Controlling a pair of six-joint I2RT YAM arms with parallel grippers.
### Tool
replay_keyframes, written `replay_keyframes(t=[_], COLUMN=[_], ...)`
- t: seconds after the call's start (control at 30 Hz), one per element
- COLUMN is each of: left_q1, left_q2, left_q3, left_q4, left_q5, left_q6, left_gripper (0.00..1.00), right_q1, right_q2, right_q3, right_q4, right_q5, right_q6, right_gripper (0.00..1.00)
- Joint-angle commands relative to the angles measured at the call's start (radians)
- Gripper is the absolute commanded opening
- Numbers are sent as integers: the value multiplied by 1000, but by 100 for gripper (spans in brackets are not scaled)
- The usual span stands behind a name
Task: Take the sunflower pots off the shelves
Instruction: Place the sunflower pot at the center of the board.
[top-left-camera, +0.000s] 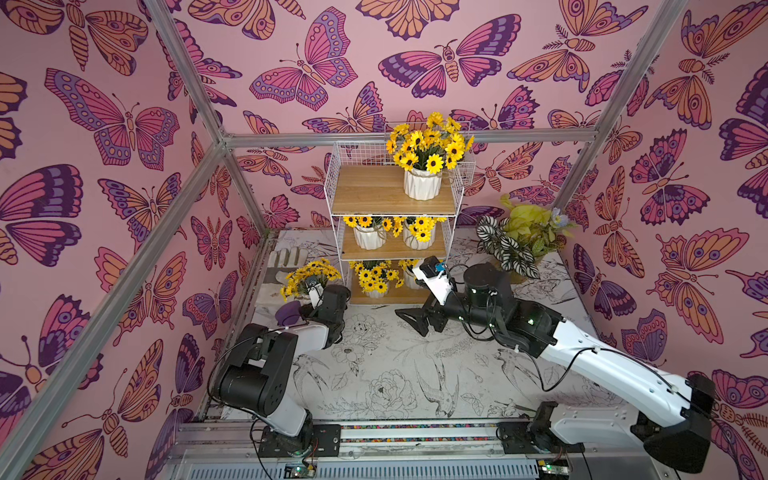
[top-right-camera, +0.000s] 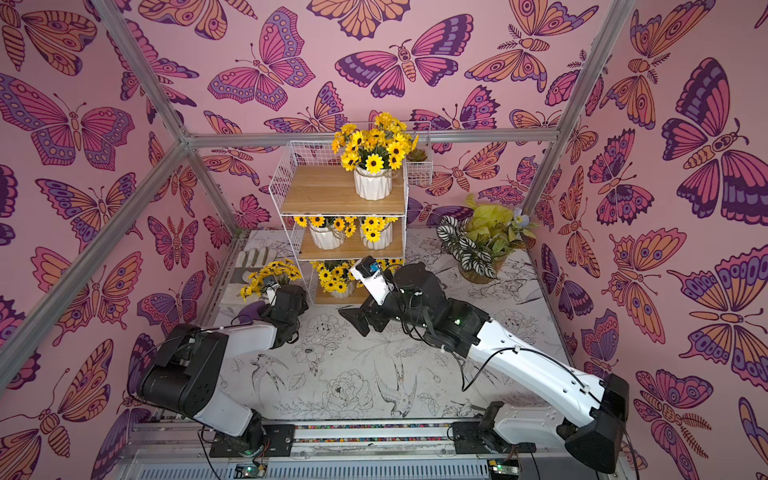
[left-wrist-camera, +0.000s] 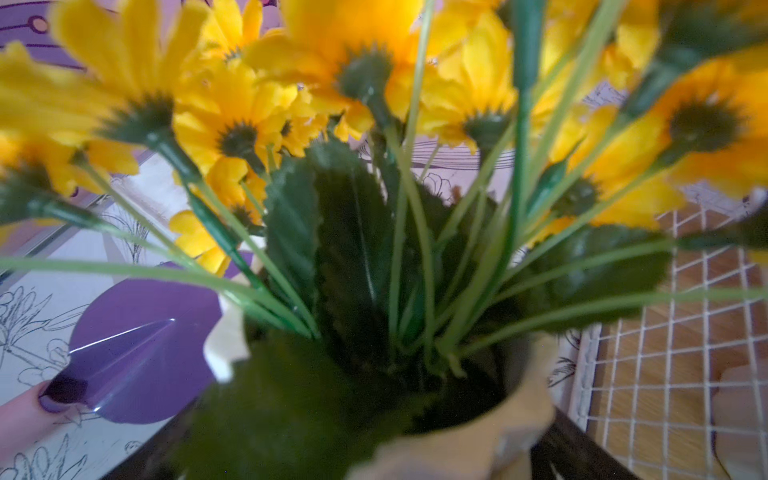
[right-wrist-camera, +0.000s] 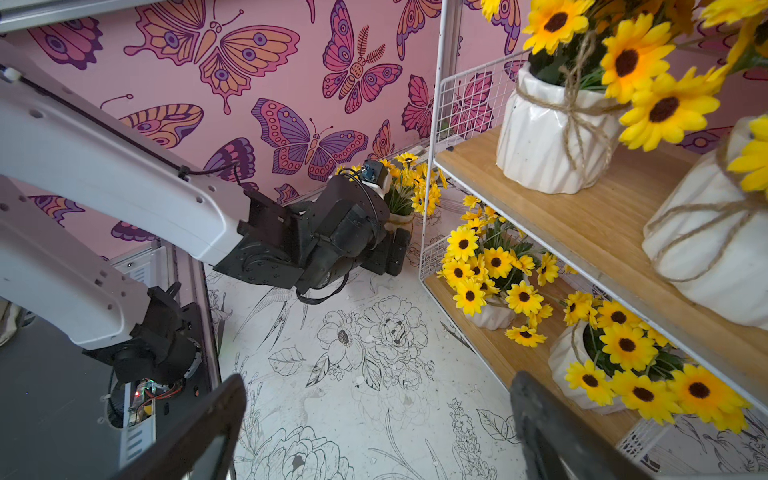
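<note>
The shelves (top-left-camera: 365, 191) (top-right-camera: 316, 191) stand at the back middle of the table. On the top board is one sunflower pot (top-left-camera: 422, 183). Two more (top-left-camera: 369, 237) (top-left-camera: 417, 240) are on the middle board, and one (top-left-camera: 376, 286) on the bottom board, with another partly hidden behind my right arm. Left of the shelves, down at the table, my left gripper (top-left-camera: 316, 291) is shut on a sunflower pot (top-left-camera: 307, 274) (left-wrist-camera: 519, 395) whose flowers fill the left wrist view. My right gripper (top-left-camera: 409, 323) (right-wrist-camera: 378, 415) is open and holds nothing, high over the table in front of the shelves.
A larger plant with striped leaves (top-left-camera: 515, 245) stands to the right of the shelves. A small wire basket with a succulent (top-right-camera: 417, 162) hangs on the rack's top right. Gloves (top-left-camera: 286, 257) and a purple trowel (top-left-camera: 289, 313) (left-wrist-camera: 141, 349) lie by the left wall.
</note>
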Motion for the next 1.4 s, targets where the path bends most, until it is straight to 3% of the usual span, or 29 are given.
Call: replay_keyframes(t=[0.0,0.63,0.8,1.1,1.37], left_q1=[-13,-114,-139,-195,-270], left_q2=[-39,36,32,-14,-69], left_q3=[-3,-75,-82,-106,-116], left_q4=[-18,-39,-39,-82,-195], left_q5=[-58,-155,-184,-219,-247], left_q6=[-51,-233,-231,-254,-346], left_gripper=[68,87,100,100,100], right_q1=[11,19,22,31,33], right_q2=[-17,-43,-44,-45,-50], right_q3=[-6,-51,-52,-57,-61], right_q4=[26,46,43,46,43], right_q5=[15,23,23,30,30], right_q6=[11,24,25,31,25], right_gripper=[99,99,99,99,99])
